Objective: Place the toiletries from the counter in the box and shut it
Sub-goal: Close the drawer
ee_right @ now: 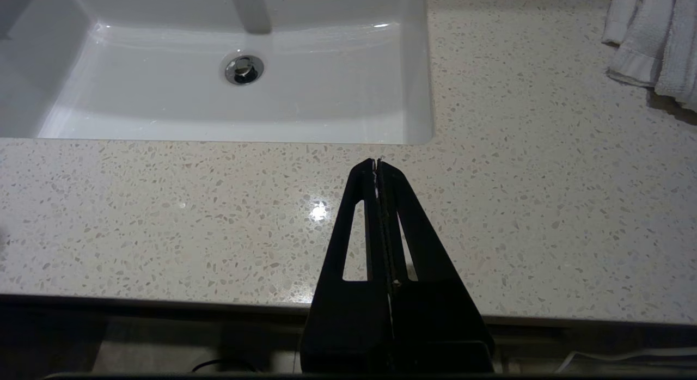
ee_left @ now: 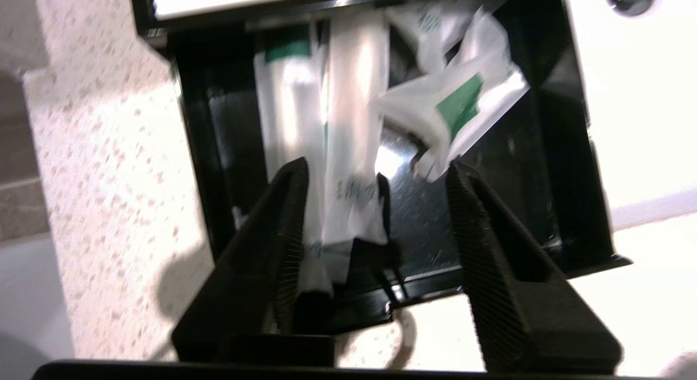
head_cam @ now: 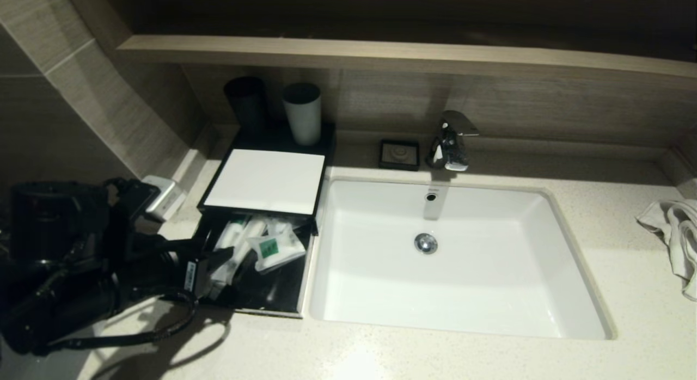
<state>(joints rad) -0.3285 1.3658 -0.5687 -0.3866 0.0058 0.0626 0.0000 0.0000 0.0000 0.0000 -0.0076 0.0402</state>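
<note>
- Nearest the robot, the right end effector [ee_right: 377, 167] is held over the front strip of the tabletop [ee_right: 544, 216], its fingers pressed together on nothing; it is judged to be parked.
- The left end effector [ee_left: 375, 178] is placed at the near end of the box [head_cam: 283, 304], its fingers spread apart; a long sachet [ee_left: 351, 146] lies between them, but it cannot be told whether anything is touched.
- The toiletries [head_cam: 261, 246] are seen inside the black box, just left of the sink [head_cam: 544, 206]: long white sachets side by side and a crumpled packet [ee_left: 463, 105] with a green patch lying beside them.
- No toiletry is seen left on the tabletop in these views, so the packing is judged largely done.
- The box is only partly covered: its white lid [head_cam: 267, 178] sits over the far part, while the near part stands uncovered. Closing is judged to be what remains.
- Faint green print is visible on one sachet, but it cannot be read; no brand can be made out.
- Farther back, two cups [head_cam: 302, 113], a small dark dish [head_cam: 399, 153] and the tap [head_cam: 451, 140] are ranged along the wall; a towel [head_cam: 675, 233] lies far right.
</note>
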